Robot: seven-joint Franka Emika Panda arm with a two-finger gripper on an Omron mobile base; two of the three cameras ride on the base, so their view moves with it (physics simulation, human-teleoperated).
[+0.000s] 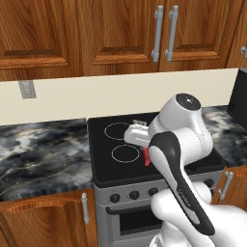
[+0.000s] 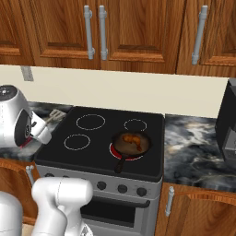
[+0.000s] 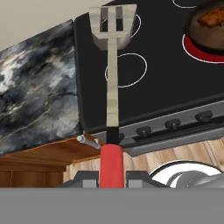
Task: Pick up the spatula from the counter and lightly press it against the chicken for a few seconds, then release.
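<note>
My gripper [image 3: 112, 177] is shut on the red handle of the spatula [image 3: 113, 83], whose slotted metal blade points out over the stove's left side. In the right base view the spatula blade [image 2: 55, 114] sticks out past my hand above the left edge of the cooktop. The chicken [image 2: 134, 138] is a browned piece lying in a dark pan [image 2: 123, 146] on the glowing red front-right burner. The hand view has that chicken [image 3: 211, 18] at the upper right, well apart from the blade.
The black cooktop [image 1: 108, 164] has unlit burner rings on its left half. Marble counter [image 1: 43, 149] lies to the left and right [image 2: 193, 147] of the stove. A black appliance [image 2: 228, 124] stands at the far right. Wooden cabinets hang overhead.
</note>
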